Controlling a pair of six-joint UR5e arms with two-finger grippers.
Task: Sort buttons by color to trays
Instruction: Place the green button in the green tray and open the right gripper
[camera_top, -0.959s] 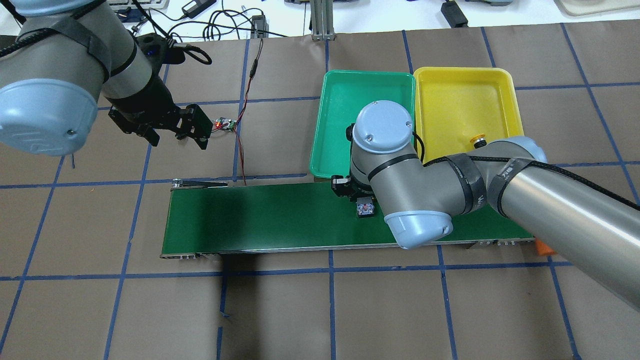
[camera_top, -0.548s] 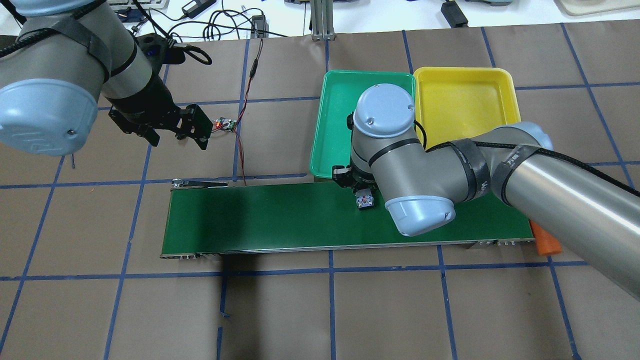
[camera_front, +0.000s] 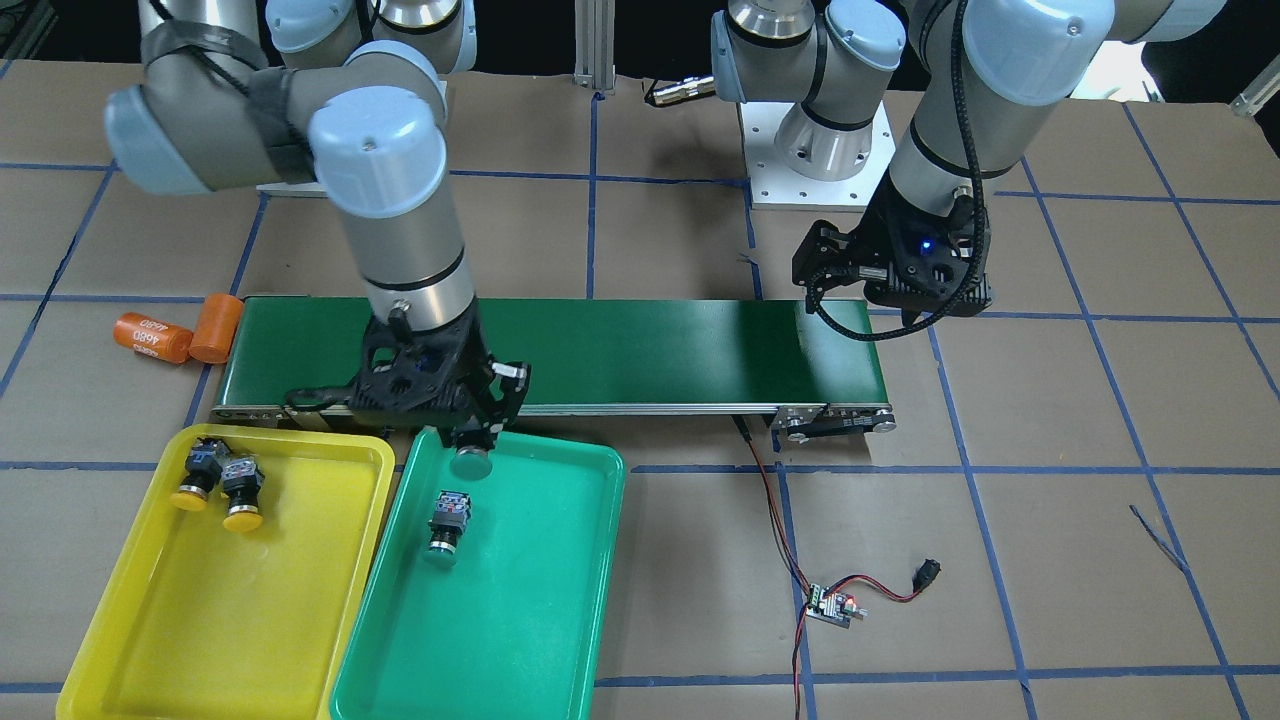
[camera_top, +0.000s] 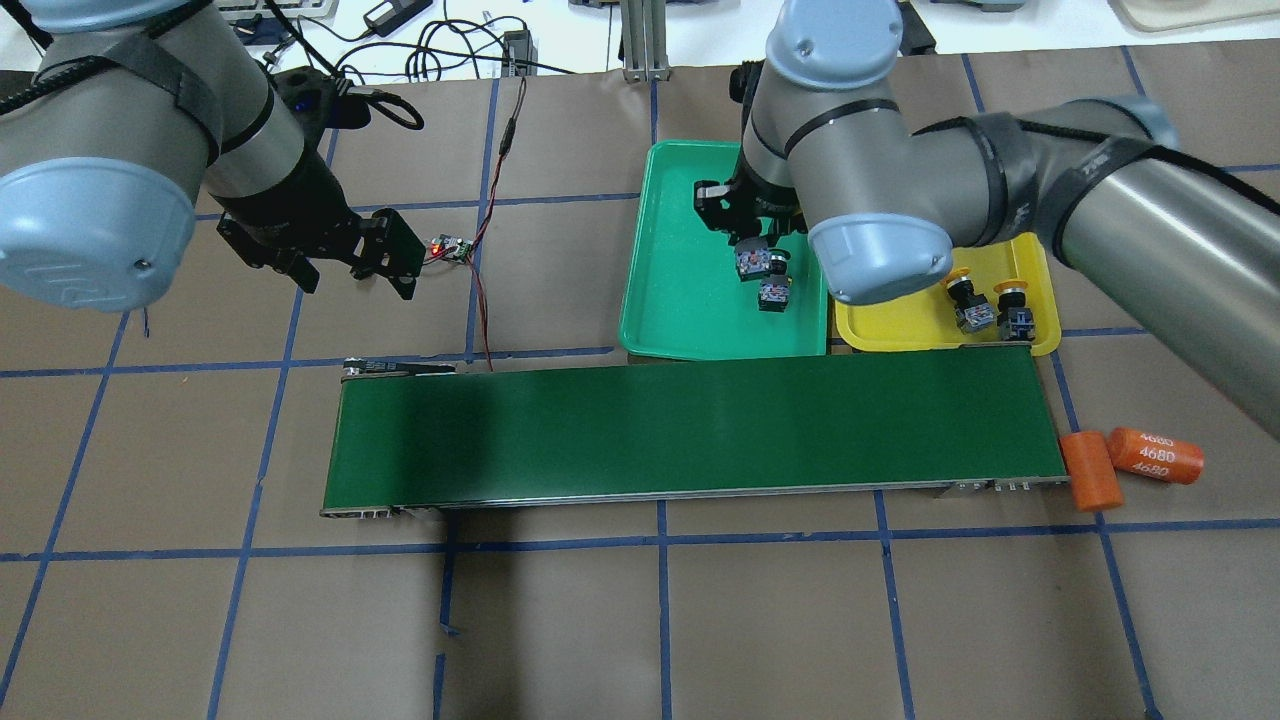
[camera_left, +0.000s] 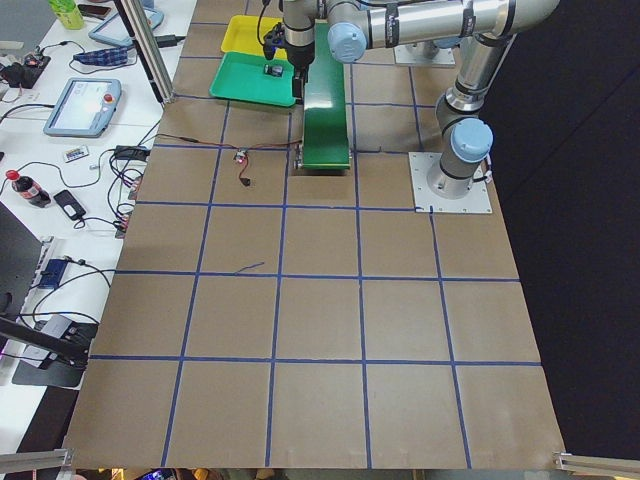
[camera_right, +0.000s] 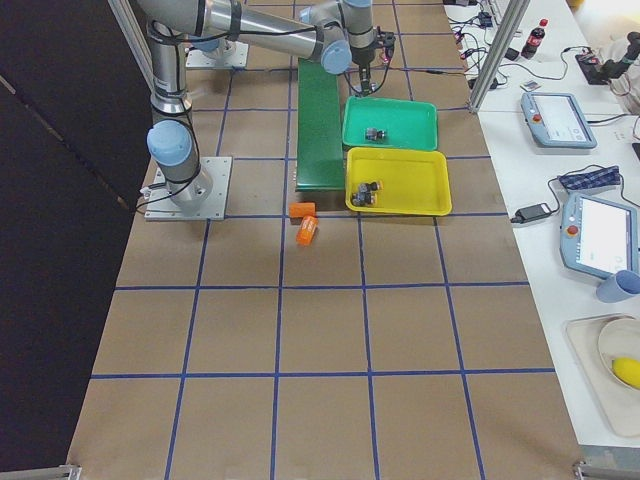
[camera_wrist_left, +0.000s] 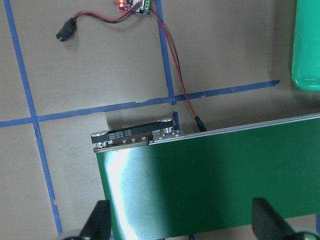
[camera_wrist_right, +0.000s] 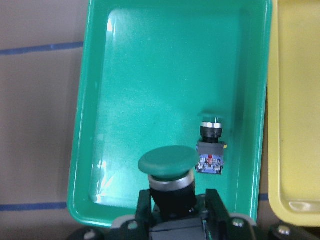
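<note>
1. Right gripper (camera_wrist_right: 176, 207): clenched on the black-and-grey body of a green mushroom-cap push-button (camera_wrist_right: 168, 162). The cap points away from the wrist and down toward the tray. The right wrist view shows one finger on each side of the body.
2. Held button, location: over the shallow green rectangular plastic tray (camera_top: 680, 250), at the end nearest the long dark-green conveyor belt (camera_top: 650, 430). It hangs well clear of the tray floor.
3. Second green-capped push-button (camera_front: 445, 520): lying on its side in the green tray, just beside the held one and apart from it.
4. Shallow yellow rectangular plastic tray (camera_front: 230, 620): holds two yellow-capped push-buttons (camera_front: 195, 470) (camera_front: 240, 490), side by side in the corner nearest the belt.
5. Left gripper (camera_top: 352, 268): released, jaws spread and empty, hanging over the belt's far end, well apart from both trays.
6. Belt surface: no buttons in view.
7. Other items: two orange cylinders (camera_top: 1155, 455) off the belt's end by the yellow tray; a small circuit board on red-and-black wires (camera_front: 835, 605).
8. Step in hand, as judged: depositing the last button; three appear sorted.
9. Next move, as judged: lower a little if needed, then part the fingers clear of the lying button. The round cap may roll, so a low release suits.
</note>
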